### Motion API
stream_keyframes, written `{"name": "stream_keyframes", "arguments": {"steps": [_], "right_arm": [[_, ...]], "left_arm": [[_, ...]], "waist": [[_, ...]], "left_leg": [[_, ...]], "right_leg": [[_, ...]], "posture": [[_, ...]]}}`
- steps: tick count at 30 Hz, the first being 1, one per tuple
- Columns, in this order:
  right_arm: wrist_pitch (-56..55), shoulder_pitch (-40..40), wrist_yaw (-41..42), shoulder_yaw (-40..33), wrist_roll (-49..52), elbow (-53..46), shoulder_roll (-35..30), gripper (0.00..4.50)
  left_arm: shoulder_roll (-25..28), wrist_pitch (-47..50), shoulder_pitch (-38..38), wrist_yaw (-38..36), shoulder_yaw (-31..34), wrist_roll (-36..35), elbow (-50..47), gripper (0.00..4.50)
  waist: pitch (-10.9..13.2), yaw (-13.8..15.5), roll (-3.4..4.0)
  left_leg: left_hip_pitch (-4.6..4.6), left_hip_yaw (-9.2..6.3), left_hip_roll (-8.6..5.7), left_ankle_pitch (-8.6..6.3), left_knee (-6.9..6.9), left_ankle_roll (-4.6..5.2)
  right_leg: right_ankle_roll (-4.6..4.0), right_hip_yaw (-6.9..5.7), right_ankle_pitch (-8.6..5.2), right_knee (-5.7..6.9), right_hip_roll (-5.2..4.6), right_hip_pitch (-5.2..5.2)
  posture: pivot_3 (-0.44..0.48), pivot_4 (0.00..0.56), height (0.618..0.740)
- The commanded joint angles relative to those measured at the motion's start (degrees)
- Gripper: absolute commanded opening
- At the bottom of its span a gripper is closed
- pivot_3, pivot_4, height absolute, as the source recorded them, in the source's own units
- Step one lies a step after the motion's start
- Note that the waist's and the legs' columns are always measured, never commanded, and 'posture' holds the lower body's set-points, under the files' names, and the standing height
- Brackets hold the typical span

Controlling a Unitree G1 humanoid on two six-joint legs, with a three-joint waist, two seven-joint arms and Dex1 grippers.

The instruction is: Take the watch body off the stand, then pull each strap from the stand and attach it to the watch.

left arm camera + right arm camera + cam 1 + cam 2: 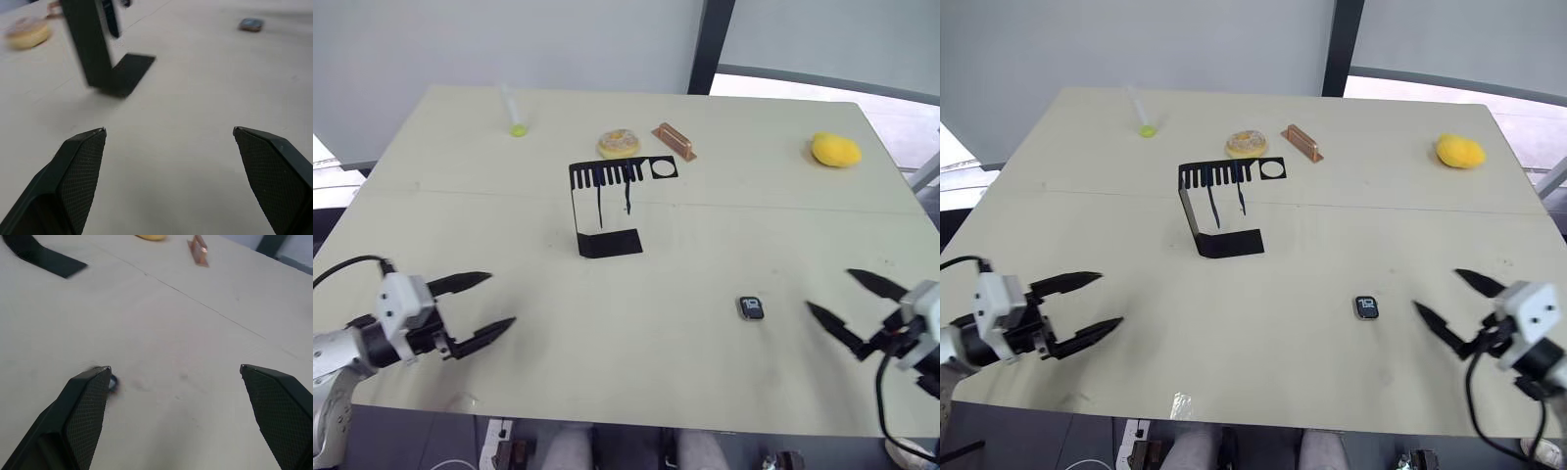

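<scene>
Watch body lies flat on the table, off the stand, nearer the right edge.
One watch body, one stand mid-table, two straps hanging from its slotted top. Toward the far edge: one doughnut, one copper block, one yellow fruit, one tube. Left gripper and right gripper both spread wide, holding nothing, near the front corners. Grey wall behind.
</scene>
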Motion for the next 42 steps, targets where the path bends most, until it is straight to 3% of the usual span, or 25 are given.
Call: {"name": "stream_keyframes", "arguments": {"steps": [1,7,12,15,18,22,28,33,37,42], "right_arm": [[-7.62,-1.60,6.35,-4.53,-1.95,14.36,-4.38,4.46],[-22.64,-4.64,10.05,-6.77,-6.46,37.76,-9.95,4.46],[-25.81,-8.42,10.98,-4.84,-6.65,44.27,-10.59,4.46],[-23.52,-12.08,10.73,-3.50,-5.65,46.33,-9.48,4.46],[-22.48,-13.94,12.77,-0.57,-4.66,43.80,-6.96,4.46],[-18.19,-13.32,19.98,2.19,3.22,32.95,-1.72,4.46],[-14.18,-14.74,22.24,7.65,8.49,17.69,4.14,4.46],[-12.62,-19.29,20.07,12.60,8.78,10.96,8.61,4.46],[-12.71,-22.08,19.25,16.28,7.62,9.37,11.73,4.46],[-12.96,-24.28,17.15,20.67,5.30,7.40,15.18,4.46]], "left_arm": [[-1.80,-6.42,2.55,2.65,5.81,2.72,5.02,4.50],[-3.15,-10.70,3.84,8.18,8.89,6.11,10.24,4.50],[-2.90,-6.77,4.31,8.98,8.22,3.51,7.24,4.50],[-4.11,-0.25,5.57,12.85,6.00,2.91,-0.54,4.50],[-7.34,4.28,3.78,18.61,2.75,0.88,-9.93,4.50],[-12.69,11.39,-0.69,28.84,-3.30,-0.55,-20.98,4.50],[-20.34,20.98,-8.26,43.07,-15.00,3.87,-28.24,4.50],[-26.99,24.67,-16.02,52.23,-24.66,10.74,-25.74,4.50],[-31.08,21.46,-19.09,55.55,-30.84,17.36,-20.44,4.50],[-36.91,16.97,-22.37,59.73,-31.01,20.90,-13.32,4.50]], "waist": [[0.01,0.11,-0.02],[0.03,0.42,-0.07],[0.02,-0.34,-0.06],[0.02,-0.87,-0.05],[0.01,-1.13,-0.04],[0.00,-0.59,-0.02],[-0.05,0.26,0.07],[-0.05,0.55,0.06],[-0.05,1.21,0.06],[-0.04,1.50,0.04]], "left_leg": [[0.03,0.06,0.01,-0.01,0.00,0.01],[0.13,0.26,0.02,-0.12,-0.01,0.12],[0.29,0.52,0.12,-0.14,-0.03,0.09],[0.34,0.63,0.22,-0.17,-0.03,0.03],[0.34,0.62,0.22,-0.18,-0.03,0.02],[0.32,0.57,0.23,-0.18,0.00,0.01],[0.31,0.58,0.15,-0.18,0.09,0.03],[0.30,0.57,0.11,-0.18,0.14,0.02],[0.28,0.59,0.08,-0.18,0.14,0.03],[0.22,0.59,0.09,-0.18,0.25,0.04]], "right_leg": [[0.00,0.01,0.00,0.00,-0.03,0.00],[0.01,0.04,0.01,-0.01,-0.10,0.02],[0.03,0.10,0.01,0.06,-0.14,0.00],[0.03,0.13,0.02,0.08,-0.15,0.00],[0.04,0.19,0.02,0.07,-0.20,0.00],[0.06,0.26,0.03,0.08,-0.18,0.03],[0.19,0.25,0.11,0.28,-0.11,0.05],[0.20,0.21,0.11,0.28,-0.05,0.05],[0.21,0.21,0.12,0.28,-0.04,0.03],[0.21,0.19,0.12,0.29,-0.03,0.00]], "posture": [[0.000,0.150,0.740],[0.000,0.150,0.740],[0.000,0.150,0.740],[0.000,0.150,0.740],[0.000,0.150,0.740],[0.000,0.150,0.740],[0.000,0.150,0.740],[0.000,0.150,0.740],[0.000,0.150,0.740],[0.000,0.150,0.740]]}}
